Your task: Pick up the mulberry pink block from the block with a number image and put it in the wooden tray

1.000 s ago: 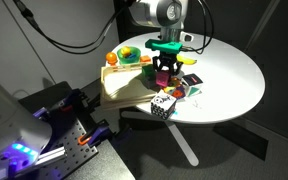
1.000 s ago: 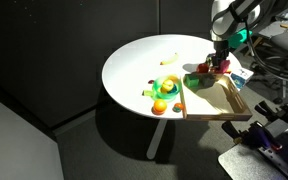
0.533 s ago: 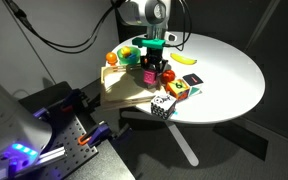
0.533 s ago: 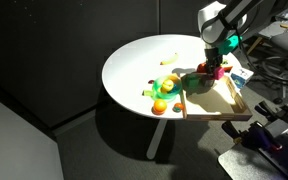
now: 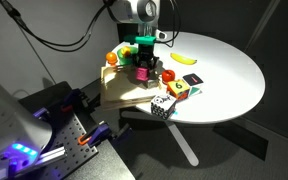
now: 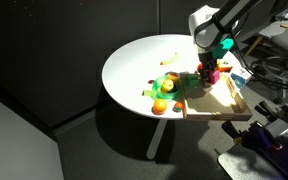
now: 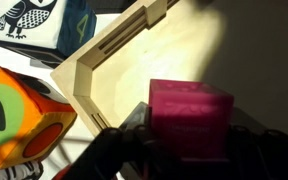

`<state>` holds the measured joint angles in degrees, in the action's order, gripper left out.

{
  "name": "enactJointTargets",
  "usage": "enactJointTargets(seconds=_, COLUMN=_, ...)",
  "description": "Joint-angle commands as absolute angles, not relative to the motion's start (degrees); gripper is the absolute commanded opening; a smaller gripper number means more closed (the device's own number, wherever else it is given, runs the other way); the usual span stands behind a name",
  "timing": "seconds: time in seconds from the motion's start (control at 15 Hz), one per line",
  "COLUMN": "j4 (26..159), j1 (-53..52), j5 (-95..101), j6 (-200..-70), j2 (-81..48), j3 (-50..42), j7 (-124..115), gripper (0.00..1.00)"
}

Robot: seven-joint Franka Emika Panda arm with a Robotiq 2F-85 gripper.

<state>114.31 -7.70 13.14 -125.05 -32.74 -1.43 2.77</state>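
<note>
Here's the gripper [image 5: 144, 66] hanging over the wooden tray [image 7: 179, 45], with the mulberry pink block [image 7: 191, 118] clamped between its dark fingers [image 7: 119, 152], 1 on each side. In the wrist view the pale tray floor fills the space behind the cube, and the tray's corner rim is just beside it. Outside that rim sits the block with a number image [image 7: 14, 115], its orange face showing a black 9 on a green disc, apart from the pink cube. Near it is an owl-picture block [image 7: 29, 18]. In an exterior view a dotted black-and-white cube [image 5: 162, 106] sits near the round table [image 5: 229, 75] edge, with a banana [image 5: 185, 58] farther back. Whether the pink cube touches the tray floor, I cannot tell.
</note>
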Motion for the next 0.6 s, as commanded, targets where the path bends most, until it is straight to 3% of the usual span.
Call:
enactJointTargets(seconds=0.0, j4=116.1, j1=-7.5, j5=15.6, j6=-126.0, j2=-31.4, j3=-0.3, j7=3.4, gripper=0.28)
enactJointTargets(seconds=0.33, j4=117.0, j1=-8.1, j5=17.2, j6=-127.4, j2=-31.3, j3=0.8, j7=3.0, gripper=0.28)
enactJointTargets(seconds=0.4, j4=117.0, j1=-8.2, j5=17.4, j6=-127.5, j2=-31.3, j3=0.8, j7=2.9, gripper=0.63)
enactJointTargets(seconds=0.47, j4=117.1, j1=-8.3, j5=17.7, j6=-127.7, j2=-31.3, j3=0.8, j7=2.8, gripper=0.79)
enactJointTargets(seconds=0.53, j4=117.2, j1=-8.4, j5=17.9, j6=-127.9, j2=-31.4, j3=0.8, j7=2.8, gripper=0.86)
